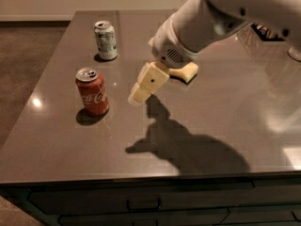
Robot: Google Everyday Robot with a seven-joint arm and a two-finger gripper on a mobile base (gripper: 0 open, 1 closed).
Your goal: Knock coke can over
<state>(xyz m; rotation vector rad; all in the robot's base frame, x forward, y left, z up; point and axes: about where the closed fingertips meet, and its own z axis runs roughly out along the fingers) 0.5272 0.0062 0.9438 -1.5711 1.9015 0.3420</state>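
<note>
The red coke can (92, 92) with white script and a silver top stands upright on the dark table (70, 145), left of centre. My gripper (137, 96), cream-coloured at the end of the white arm, hangs above the table just right of the can, a short gap away and not touching it. Its tip points down and to the left, toward the can.
A white-and-green can (106, 40) stands upright at the back left. A yellow sponge (187, 72) lies behind the arm, partly hidden by it. A dark basket (268, 32) sits at the far right back. The table's left and front edges are near.
</note>
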